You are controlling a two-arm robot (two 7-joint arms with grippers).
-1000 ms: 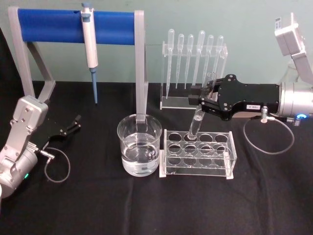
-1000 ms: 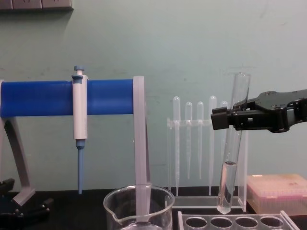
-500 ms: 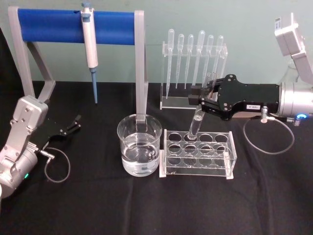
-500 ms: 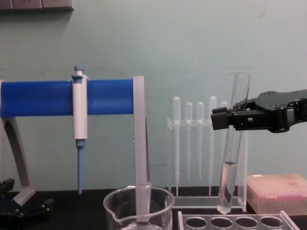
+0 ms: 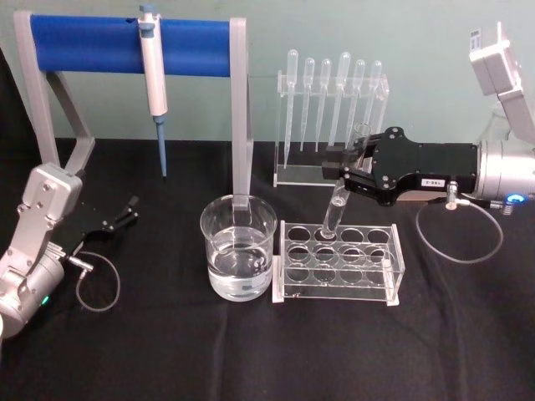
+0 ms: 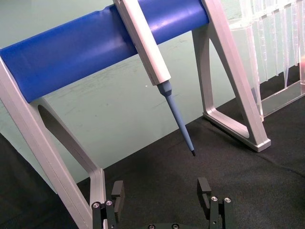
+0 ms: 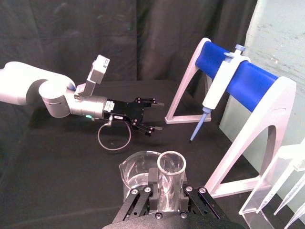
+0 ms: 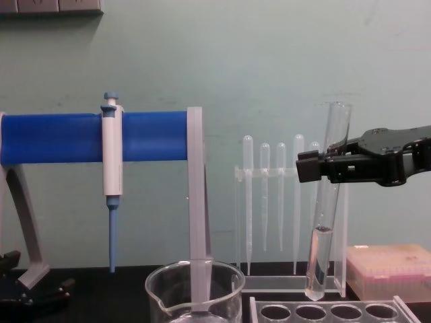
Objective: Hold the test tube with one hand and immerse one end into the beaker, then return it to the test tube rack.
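Chest view: test tube (image 8: 322, 235) pinched by right claw (image 8: 335, 166), tilted, bottom just above the rack (image 8: 337, 311), near the beaker (image 8: 195, 291). Liquid noted inside; dip judged done, racking outstanding. Left claw (image 6: 161, 190) spread, parked.

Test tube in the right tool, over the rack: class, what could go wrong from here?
1. The test tube hangs tilted in the right tool, its round bottom just above the test tube rack; lowered at that angle, it might catch a hole's edge.
2. The beaker of clear liquid stands close beside the rack; a low sideways carry could knock its rim.
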